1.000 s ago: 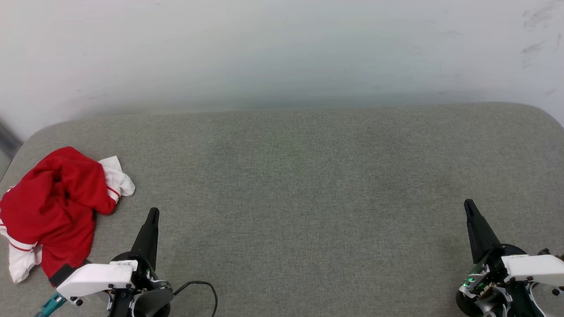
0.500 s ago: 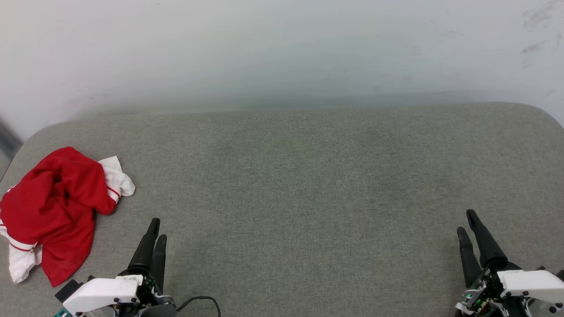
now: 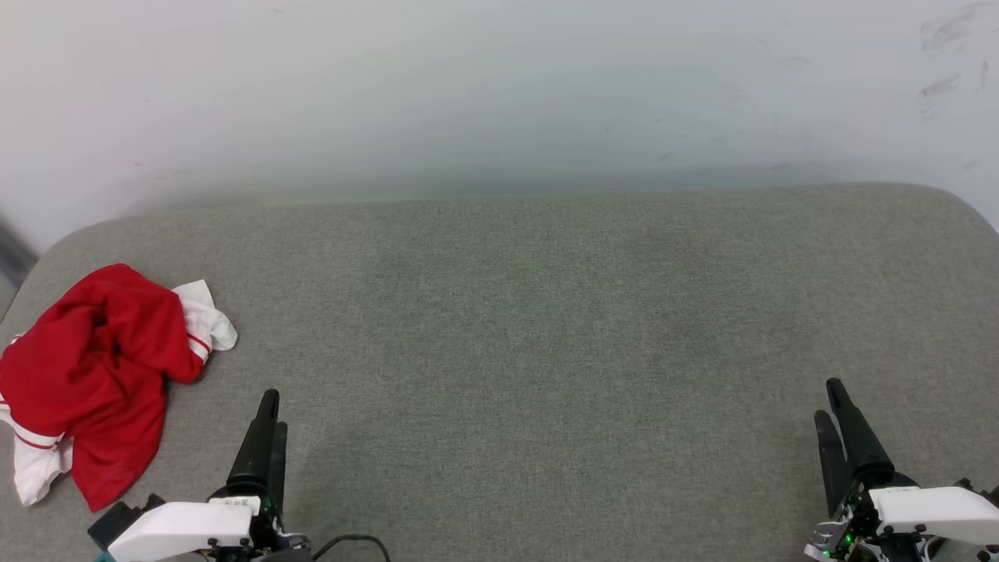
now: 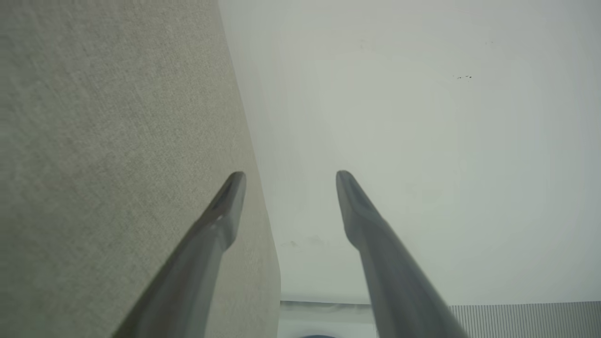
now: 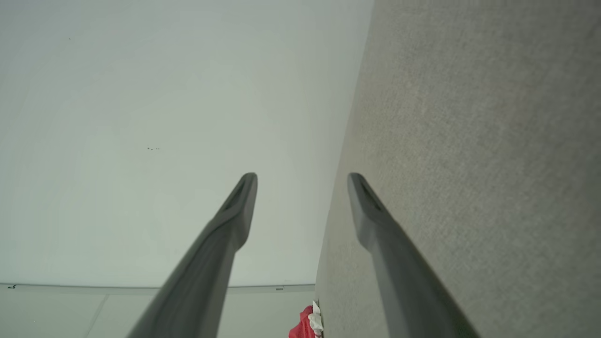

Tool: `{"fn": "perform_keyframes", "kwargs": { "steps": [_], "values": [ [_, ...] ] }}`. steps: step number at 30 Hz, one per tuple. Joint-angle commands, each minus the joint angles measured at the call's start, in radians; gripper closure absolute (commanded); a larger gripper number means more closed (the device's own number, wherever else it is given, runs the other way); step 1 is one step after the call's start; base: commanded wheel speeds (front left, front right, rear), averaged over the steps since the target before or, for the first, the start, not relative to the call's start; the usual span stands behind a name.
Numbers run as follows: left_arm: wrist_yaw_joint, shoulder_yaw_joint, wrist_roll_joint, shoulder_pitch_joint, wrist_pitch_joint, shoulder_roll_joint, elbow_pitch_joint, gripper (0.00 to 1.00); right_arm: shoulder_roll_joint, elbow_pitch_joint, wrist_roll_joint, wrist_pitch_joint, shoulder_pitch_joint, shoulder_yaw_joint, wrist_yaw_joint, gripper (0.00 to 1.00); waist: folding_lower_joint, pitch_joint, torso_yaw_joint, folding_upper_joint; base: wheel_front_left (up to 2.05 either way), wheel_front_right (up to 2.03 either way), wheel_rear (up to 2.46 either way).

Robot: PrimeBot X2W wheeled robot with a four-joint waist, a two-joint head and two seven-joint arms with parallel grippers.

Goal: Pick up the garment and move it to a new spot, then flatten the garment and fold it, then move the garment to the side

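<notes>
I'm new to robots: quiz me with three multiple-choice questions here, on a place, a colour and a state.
1. The shirt lies on the grey cushion, at its: A. left B. middle C. right
2. Its main colour: A. blue B. red C. green
3. Both pairs of jaws are: A. gripping the shirt B. shut C. open, empty
Answers: 1A, it sits at the head view's left edge; 2B, red, with some white; 3C, each wrist view shows an empty gap.

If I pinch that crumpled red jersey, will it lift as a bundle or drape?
Probably floppy: the garment lies in soft bunched folds, so it should drape. Likely light: thin cloth. It may drag on the textured grey surface.
</notes>
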Motion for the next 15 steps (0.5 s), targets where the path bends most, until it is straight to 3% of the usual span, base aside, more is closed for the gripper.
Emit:
{"fn": "perform_keyframes", "kwargs": {
  "steps": [1, 15],
  "values": [
    [-0.001, 0.005, 0.027, 0.000, -0.014, 0.002, -0.025, 0.00, -0.001, -0.022, -0.027, -0.014, -0.006, 0.000, 0.000, 0.00, 0.0000, 0.000, 0.000, 0.0000, 0.00, 0.00, 0.00],
    [-0.001, 0.085, 0.223, 0.019, -0.067, 0.002, -0.073, 0.00, -0.001, -0.055, -0.322, -0.067, 0.002, -0.019, 0.000, 0.00, 0.0000, -0.002, -0.006, 0.0000, 0.00, 0.00, 0.00]
  ]
}}
